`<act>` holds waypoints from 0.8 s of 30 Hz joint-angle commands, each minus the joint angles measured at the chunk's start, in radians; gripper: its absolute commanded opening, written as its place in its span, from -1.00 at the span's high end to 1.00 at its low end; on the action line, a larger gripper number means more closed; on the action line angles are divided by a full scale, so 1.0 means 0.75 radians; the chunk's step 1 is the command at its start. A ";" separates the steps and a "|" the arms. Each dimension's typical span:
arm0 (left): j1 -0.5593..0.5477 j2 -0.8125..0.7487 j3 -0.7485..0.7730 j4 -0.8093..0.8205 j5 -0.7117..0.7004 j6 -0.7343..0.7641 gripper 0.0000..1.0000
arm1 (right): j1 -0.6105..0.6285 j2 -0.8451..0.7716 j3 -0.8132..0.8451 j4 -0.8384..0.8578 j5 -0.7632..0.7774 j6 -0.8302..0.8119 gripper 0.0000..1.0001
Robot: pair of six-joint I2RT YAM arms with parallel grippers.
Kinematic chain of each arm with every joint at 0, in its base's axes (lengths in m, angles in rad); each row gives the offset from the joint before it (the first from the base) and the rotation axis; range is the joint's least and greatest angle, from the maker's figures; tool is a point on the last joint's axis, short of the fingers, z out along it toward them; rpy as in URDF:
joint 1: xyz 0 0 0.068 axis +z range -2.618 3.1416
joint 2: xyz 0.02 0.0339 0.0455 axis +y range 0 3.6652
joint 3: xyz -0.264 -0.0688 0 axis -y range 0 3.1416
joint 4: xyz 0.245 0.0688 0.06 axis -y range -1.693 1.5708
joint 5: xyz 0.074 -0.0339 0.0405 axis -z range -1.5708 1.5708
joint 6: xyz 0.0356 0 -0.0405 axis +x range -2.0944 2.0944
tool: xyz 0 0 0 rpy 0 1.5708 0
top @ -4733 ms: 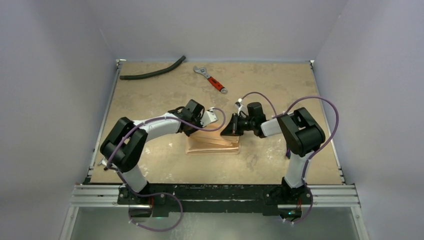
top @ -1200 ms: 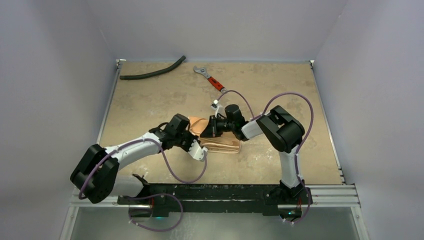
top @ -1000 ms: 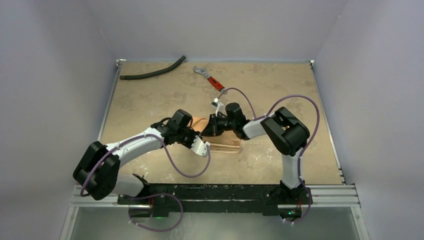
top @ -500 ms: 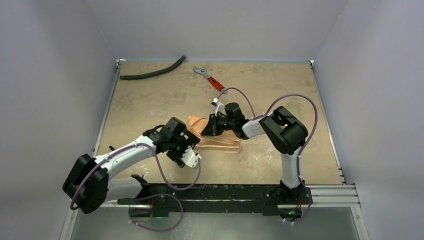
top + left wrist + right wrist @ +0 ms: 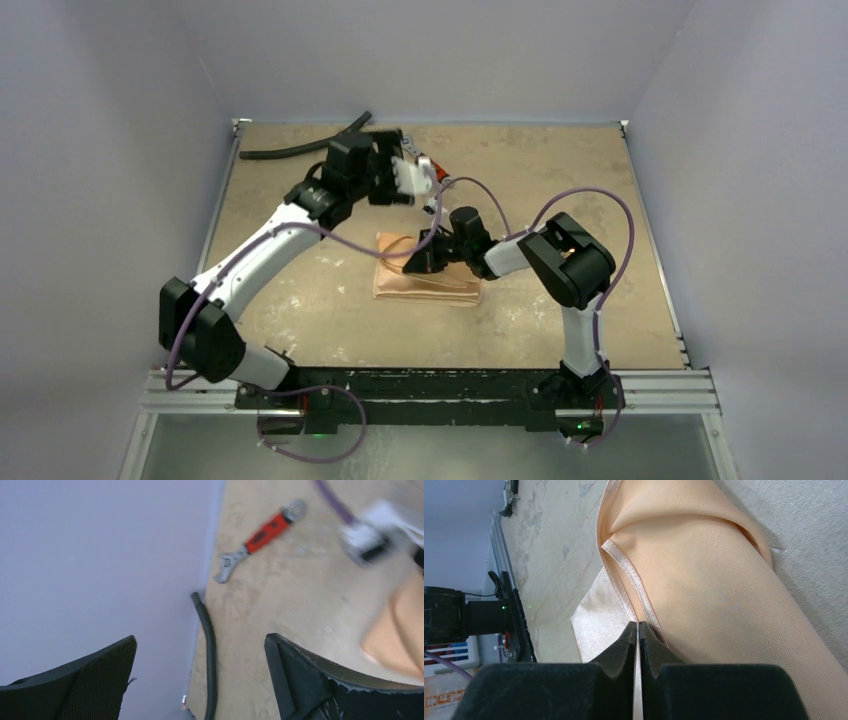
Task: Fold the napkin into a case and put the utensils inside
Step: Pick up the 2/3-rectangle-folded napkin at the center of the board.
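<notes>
Two robot arms work over a scuffed tan tabletop, seen from above. At the centre of the overhead view lies a peach-orange cloth napkin, folded into a flat, layered rectangle. The right gripper sits over the napkin's upper left part. In the right wrist view its black jaws are closed tight, with the stitched hem running in between the tips. They appear to pinch one thin layer of cloth.

The left gripper hangs in the upper middle of the overhead view, well apart from the napkin. Its jaws are spread wide and hold nothing. The left wrist view looks past them to a red-handled steel wrench at upper centre. A curved black hose runs beside the wall at lower centre. No utensils show in any view.

The napkin looks light, thin and limp, with a satin sheen on its paler underside, so it is probably slippery. Stacked layers would likely slide over one another, and a fold could fall open when let go. The hemmed edge or a corner seems the best place to take hold, since the doubled stitching gives the jaws something thicker to bite. Held at one point the cloth would probably droop, so pinning the rest flat with the other arm looks wise.
</notes>
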 commanded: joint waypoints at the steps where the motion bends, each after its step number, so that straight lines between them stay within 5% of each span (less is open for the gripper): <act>1: 0.094 0.162 0.376 0.185 -0.166 -0.674 -0.97 | -0.002 -0.018 -0.023 -0.005 0.026 -0.027 0.87; 4: 0.118 0.266 0.567 -0.182 0.121 -0.547 -0.97 | -0.002 -0.028 -0.020 -0.015 0.036 -0.027 0.87; 11: 0.194 -0.153 -0.270 -0.186 0.544 -0.068 -0.93 | 0.000 -0.044 -0.007 -0.016 0.040 -0.009 0.88; 15: 0.195 -0.250 -0.492 -0.326 0.584 0.209 -0.70 | 0.000 -0.039 0.002 -0.011 0.031 -0.001 0.88; 24: 0.193 -0.377 -0.839 -0.201 0.644 0.645 -0.59 | 0.000 -0.017 -0.012 0.047 -0.018 0.048 0.90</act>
